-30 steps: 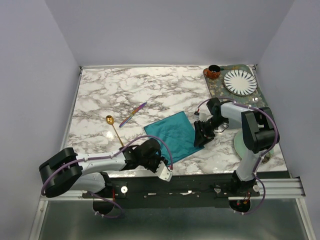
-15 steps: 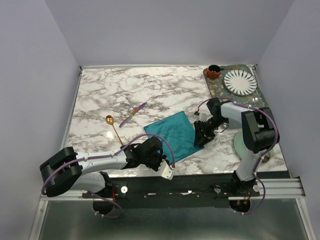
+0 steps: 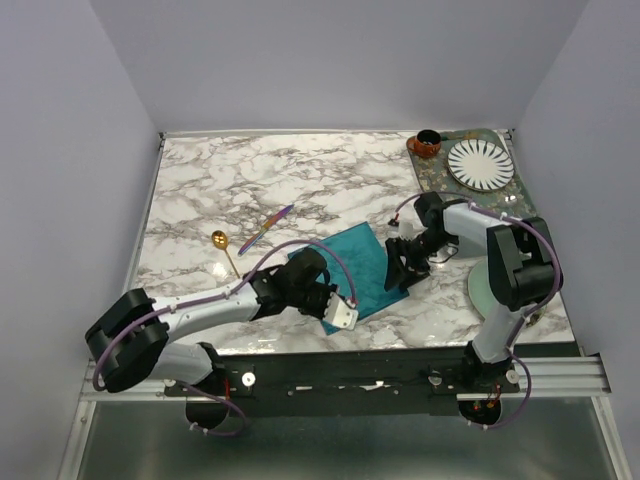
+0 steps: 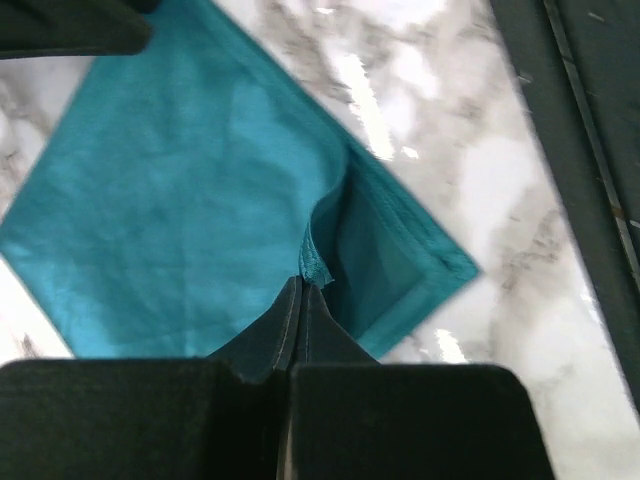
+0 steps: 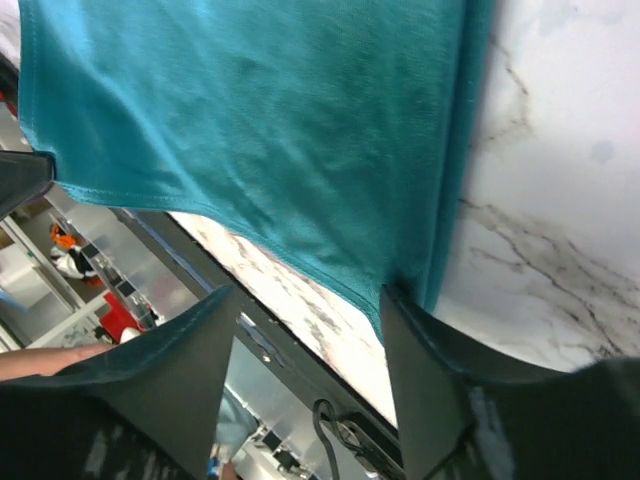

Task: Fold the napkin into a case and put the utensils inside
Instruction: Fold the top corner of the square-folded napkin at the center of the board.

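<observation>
The teal napkin [image 3: 362, 258] lies spread near the table's front edge, between the two arms. My left gripper [image 3: 330, 292] is shut on a bit of the napkin's [image 4: 180, 200] top layer by its near corner [image 4: 305, 278], and this layer stands lifted off the one beneath. My right gripper [image 5: 305, 300] is open at the napkin's [image 5: 280, 120] right edge, one finger [image 5: 425, 340] touching the hem. Two utensils lie on the marble to the left: the purple one [image 3: 266, 228] and the gold spoon [image 3: 222, 243]. No folded case shows.
A striped plate [image 3: 480, 163] and a brown cup [image 3: 427, 143] sit on a dark mat at the back right. A pale green saucer [image 3: 478, 288] lies under my right arm. The table's front rail [image 3: 400, 355] runs just beyond the napkin's near corner.
My left gripper has shut on the napkin's near corner and moved up and back over the cloth, lifting that layer. My right gripper's jaws have spread wider.
</observation>
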Controlling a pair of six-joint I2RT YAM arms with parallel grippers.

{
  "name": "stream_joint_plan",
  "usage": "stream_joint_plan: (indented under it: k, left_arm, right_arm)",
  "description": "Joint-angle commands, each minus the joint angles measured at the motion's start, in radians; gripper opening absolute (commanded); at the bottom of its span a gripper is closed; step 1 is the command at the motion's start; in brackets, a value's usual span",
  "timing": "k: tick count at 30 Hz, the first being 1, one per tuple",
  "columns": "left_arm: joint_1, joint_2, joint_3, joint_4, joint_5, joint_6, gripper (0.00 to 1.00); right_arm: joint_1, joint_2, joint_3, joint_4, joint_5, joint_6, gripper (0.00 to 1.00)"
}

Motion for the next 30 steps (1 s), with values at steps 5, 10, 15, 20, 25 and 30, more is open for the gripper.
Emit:
stream_joint_plan:
  k: [5,10,15,20,25,30]
  left_arm:
    - [0.168,0.195,0.291,-0.078,0.157,-0.121,0.00]
    - [0.234,0.324,0.429,-0.113,0.169,-0.170,0.00]
    - [0.280,0.471,0.595,-0.145,0.158,-0.202,0.00]
    - [0.311,0.588,0.729,-0.190,0.164,-0.211,0.00]
    - [0.324,0.651,0.793,-0.219,0.157,-0.194,0.00]
    - [0.343,0.717,0.872,-0.259,0.163,-0.188,0.00]
  right_arm:
    - [-0.001,-0.098,0.089,-0.027,-0.028,0.000,0.81]
    - [-0.015,-0.112,0.114,-0.027,0.018,-0.004,0.90]
    - [-0.036,-0.111,0.118,-0.035,0.026,-0.007,0.94]
    - [-0.053,-0.106,0.126,-0.043,0.034,-0.010,0.95]
    - [-0.071,-0.100,0.129,-0.050,0.032,-0.013,0.95]
    - [-0.076,-0.094,0.124,-0.057,0.031,-0.015,0.94]
